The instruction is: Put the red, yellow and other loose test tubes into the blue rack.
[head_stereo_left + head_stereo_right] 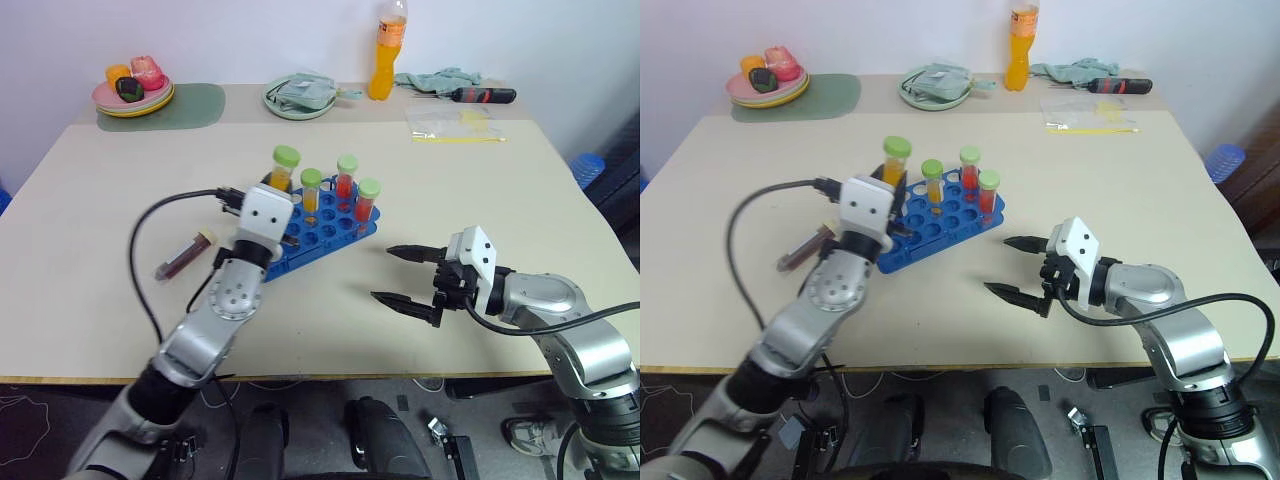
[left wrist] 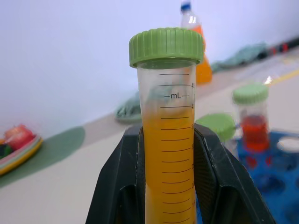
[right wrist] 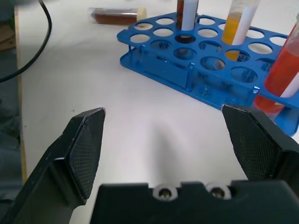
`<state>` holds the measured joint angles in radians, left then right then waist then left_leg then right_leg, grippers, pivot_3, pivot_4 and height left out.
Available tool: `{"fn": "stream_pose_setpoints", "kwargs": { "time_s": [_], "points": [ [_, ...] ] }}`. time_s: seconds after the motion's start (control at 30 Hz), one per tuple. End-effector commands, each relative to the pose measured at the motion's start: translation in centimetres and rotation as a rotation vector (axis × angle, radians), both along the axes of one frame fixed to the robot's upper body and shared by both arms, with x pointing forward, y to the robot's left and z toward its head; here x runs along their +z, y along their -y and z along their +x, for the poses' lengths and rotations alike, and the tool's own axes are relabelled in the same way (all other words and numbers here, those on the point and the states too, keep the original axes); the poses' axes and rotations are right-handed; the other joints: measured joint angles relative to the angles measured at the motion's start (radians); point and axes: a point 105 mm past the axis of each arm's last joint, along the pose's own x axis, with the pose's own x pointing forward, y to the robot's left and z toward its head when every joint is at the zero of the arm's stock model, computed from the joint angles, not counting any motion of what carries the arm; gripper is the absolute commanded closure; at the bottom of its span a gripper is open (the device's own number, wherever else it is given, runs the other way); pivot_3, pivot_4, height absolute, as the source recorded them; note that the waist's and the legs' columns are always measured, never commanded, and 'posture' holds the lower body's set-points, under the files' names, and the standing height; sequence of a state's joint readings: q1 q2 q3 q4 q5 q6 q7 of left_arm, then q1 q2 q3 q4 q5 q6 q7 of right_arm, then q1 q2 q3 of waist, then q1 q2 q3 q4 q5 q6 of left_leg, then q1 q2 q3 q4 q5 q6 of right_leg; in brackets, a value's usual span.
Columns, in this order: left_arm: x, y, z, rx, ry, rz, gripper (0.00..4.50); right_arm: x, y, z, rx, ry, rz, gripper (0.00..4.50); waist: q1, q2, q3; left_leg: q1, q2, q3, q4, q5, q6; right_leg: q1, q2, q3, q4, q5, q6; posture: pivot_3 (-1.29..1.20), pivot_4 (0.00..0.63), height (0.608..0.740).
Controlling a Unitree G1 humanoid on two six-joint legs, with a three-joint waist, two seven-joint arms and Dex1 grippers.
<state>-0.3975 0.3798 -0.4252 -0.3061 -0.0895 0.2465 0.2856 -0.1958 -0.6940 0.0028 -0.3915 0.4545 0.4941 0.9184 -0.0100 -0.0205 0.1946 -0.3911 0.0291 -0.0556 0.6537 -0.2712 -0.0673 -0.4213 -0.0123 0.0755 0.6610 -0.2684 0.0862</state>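
The left gripper is clamped on the yellow tube, both black fingers pressed against its sides well below the green cap, so the tube stands upright with its long axis near vertical. It hangs over the near left corner of the blue rack, bottom end pointing down toward the holes; I cannot tell from here whether it sits square over one hole or between two. Four capped tubes already stand in the rack's far rows, one yellow, two red and one dark brown. The maroon tube is the last loose one: it lies flat on the table just left of the rack, cream cap toward the rack, long axis running diagonally away from the robot. It lies right beside the left arm and across the rack from the right gripper, which hovers empty with its fingers spread wide, to the right of the rack and clear of it. The left arm looks the nearer one for that tube once the yellow one is seated
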Motion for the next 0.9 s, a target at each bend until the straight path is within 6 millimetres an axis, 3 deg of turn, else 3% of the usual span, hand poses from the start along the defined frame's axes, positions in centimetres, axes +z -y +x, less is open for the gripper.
{"fn": "stream_pose_setpoints", "kwargs": {
  "time_s": [0.03,0.7,0.9],
  "points": [
    [0.7,2.1,-0.2,-0.091,0.084,-0.005,3.7,0.7,-0.4,-0.2,0.006,0.033,0.01,0.1,0.0,0.0,0.0,0.0,0.0,0.0,0.0,0.0,0.0,0.0,0.0,0.0,0.0,0.0,0.0,0.0,0.15,0.74],
    [-1.6,6.0,1.8,-0.266,0.029,-0.107,3.7,1.0,-0.8,-0.2,-0.008,0.044,0.026,0.1,-0.003,0.0,0.0,0.001,0.0,0.0,0.0,0.0,0.0,0.0,0.0,0.0,0.001,0.0,0.0,0.0,0.15,0.74],
    [-2.3,6.2,1.9,-0.277,0.019,-0.088,3.7,1.1,-0.8,-0.2,-0.013,0.047,0.027,0.1,-0.002,0.0,0.0,0.001,0.0,0.0,0.0,0.0,0.0,0.0,0.0,0.0,0.002,0.0,0.0,0.0,0.15,0.74]
  ]
}}
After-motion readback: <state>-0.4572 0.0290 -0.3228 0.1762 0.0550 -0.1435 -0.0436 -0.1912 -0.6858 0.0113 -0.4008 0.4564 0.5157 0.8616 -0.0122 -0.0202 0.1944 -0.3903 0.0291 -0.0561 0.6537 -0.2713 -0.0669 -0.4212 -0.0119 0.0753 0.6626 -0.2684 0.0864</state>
